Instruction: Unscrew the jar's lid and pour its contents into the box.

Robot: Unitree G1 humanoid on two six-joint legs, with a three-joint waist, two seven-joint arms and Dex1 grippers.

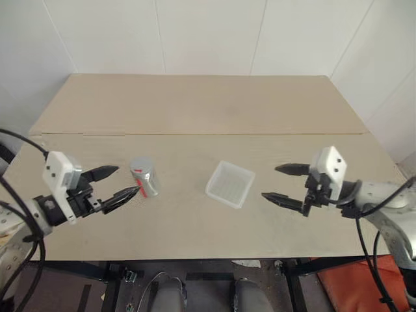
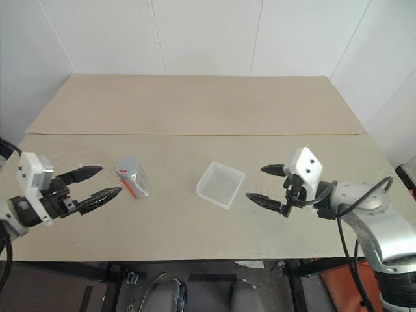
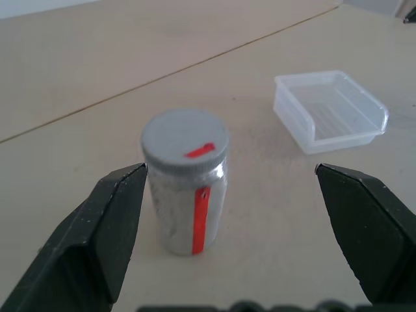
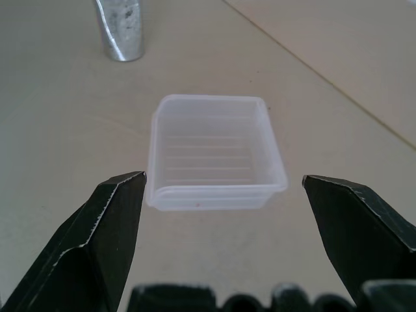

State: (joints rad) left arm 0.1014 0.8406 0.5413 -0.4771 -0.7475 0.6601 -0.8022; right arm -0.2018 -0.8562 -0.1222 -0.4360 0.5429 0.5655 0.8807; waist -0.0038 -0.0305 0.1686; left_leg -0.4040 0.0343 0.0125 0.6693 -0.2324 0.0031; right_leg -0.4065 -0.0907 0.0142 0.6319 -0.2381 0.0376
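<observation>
**Both hands spread wide, jar and box untouched on the bench**

The left hand (image 1: pixel 116 182) hovers low over the bench (image 1: pixel 195 110) with its two black fingers (image 3: pixel 104 227) set well apart and nothing between them. It points toward the jar (image 1: pixel 144 177), which stands upright just beyond the fingertips; in the left eye view the nearer fingertip comes very close to the jar's red-and-white label, and whether it touches cannot be told. In the left wrist view the jar sits ahead of the spread fingers, close to one of them. The lid (image 3: pixel 185 140), a flat grey cap with a short red mark on top, is seated on the jar.

The right hand (image 1: pixel 281 182) is likewise parted wide and empty, held above the bench and aimed at the box (image 1: pixel 230 184). The box, a shallow translucent white tray with a ribbed floor, lies flat on the bench between the two hands, nearer to the right one, clear of its fingertips. The jar stands apart from the box, on the box's left.

The bench is a pale wooden surface with a seam running across it behind both objects, set against a white panelled wall (image 1: pixel 208 32).
</observation>
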